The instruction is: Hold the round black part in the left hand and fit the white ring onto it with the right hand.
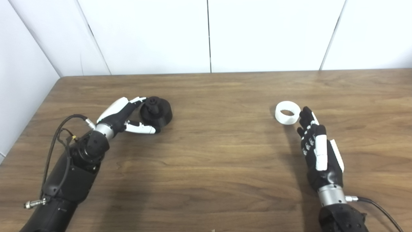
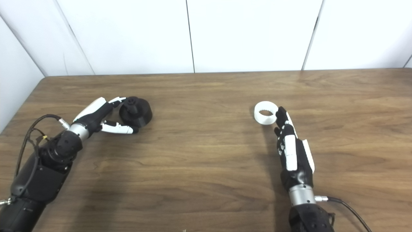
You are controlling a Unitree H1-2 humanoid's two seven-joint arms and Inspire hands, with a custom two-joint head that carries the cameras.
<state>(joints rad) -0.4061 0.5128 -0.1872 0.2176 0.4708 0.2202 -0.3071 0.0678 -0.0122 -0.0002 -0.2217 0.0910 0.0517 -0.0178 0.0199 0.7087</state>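
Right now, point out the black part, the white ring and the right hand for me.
black part point(image 1: 158, 113), left eye view, on its round body.
white ring point(image 1: 285, 118), left eye view, on its outer wall.
right hand point(image 1: 317, 151), left eye view, on its back.

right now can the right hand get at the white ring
Probably yes: the right hand is held open with its fingertips higher than the white ring, which sits alone on bare table, nothing between them.

Bright, even overhead light, white wall panels point(image 1: 145, 35) nearly washed out, soft dark shadows on the wooden table point(image 1: 209, 154) beneath both arms, faint sheen on the far edge, slightly soft focus throughout
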